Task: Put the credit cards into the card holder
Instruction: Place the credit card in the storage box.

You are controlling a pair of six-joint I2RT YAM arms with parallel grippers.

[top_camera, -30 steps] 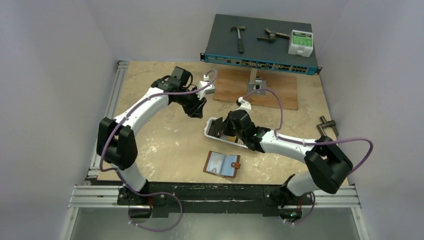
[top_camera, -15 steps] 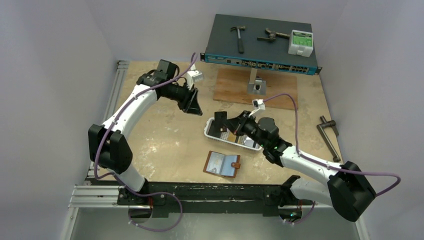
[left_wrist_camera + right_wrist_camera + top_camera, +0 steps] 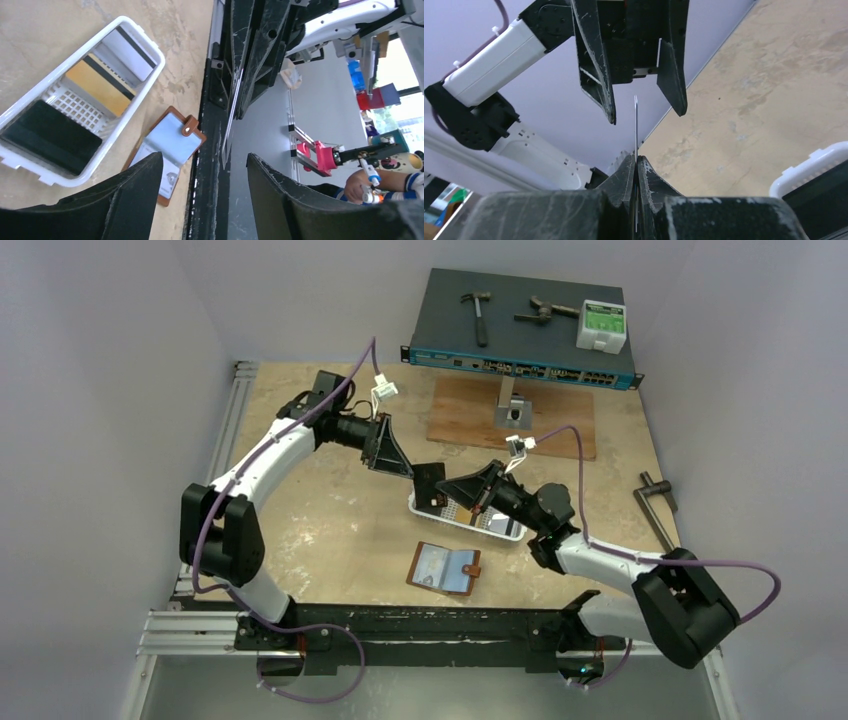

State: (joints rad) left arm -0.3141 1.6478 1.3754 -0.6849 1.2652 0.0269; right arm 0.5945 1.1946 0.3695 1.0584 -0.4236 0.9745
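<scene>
Credit card (image 3: 429, 483) black-faced from above, a mere sliver at either wrist

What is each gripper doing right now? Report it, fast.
Left gripper: open, fingers either side of the credit card, not closed on it.
Right gripper: shut on the credit card, gripping its edge.
</scene>
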